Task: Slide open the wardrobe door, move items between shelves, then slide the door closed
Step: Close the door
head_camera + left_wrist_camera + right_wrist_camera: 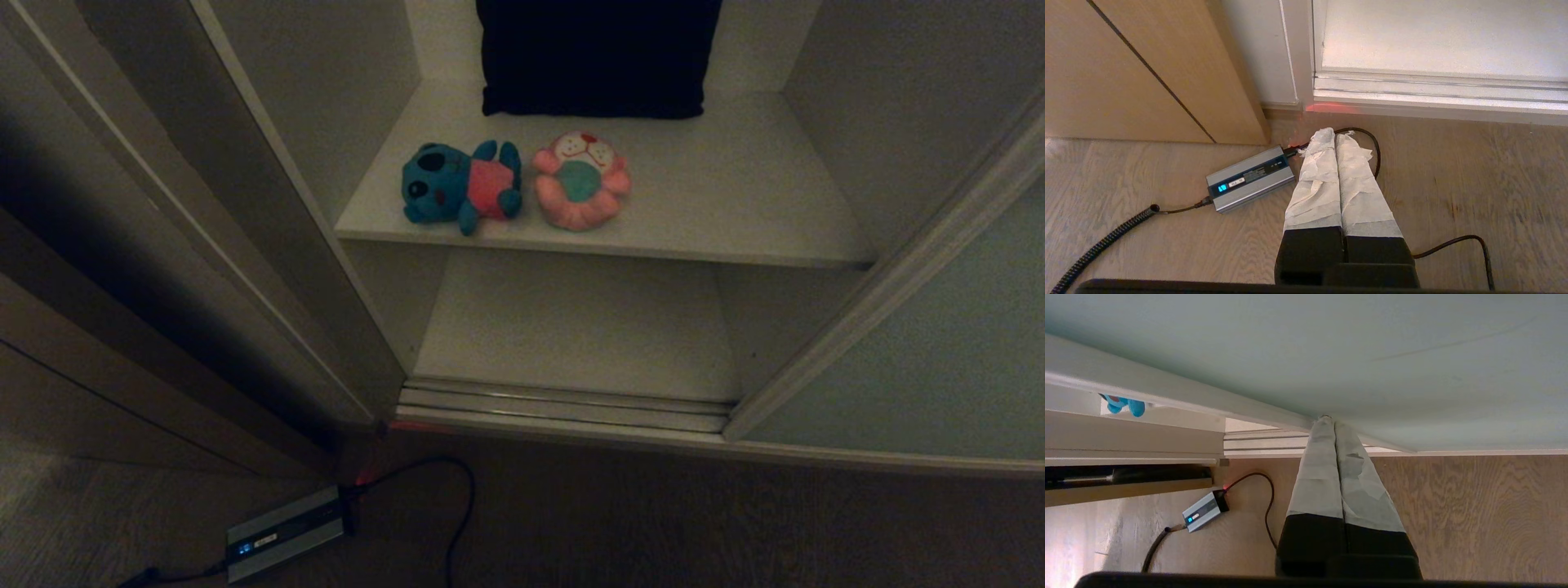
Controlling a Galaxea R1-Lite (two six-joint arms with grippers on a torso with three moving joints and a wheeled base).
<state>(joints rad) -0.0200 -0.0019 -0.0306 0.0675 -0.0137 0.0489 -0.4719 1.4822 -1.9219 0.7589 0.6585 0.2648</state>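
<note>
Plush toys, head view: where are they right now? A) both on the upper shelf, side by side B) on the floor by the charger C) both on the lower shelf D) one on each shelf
A: the teal-blue toy and the pink toy lie next to each other on the upper shelf, in front of the dark cloth; the lower shelf holds neither.

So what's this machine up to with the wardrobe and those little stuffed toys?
The wardrobe stands open, its sliding door pushed to the right. Two plush toys, a teal-blue one and a pink one, lie side by side on the upper shelf in front of a dark folded cloth; the shelf below has no toys on it. Neither toy is held. The right tool, shut, is at the door's frame edge, and the left tool, shut, hangs over the floor near a small power box.
</note>
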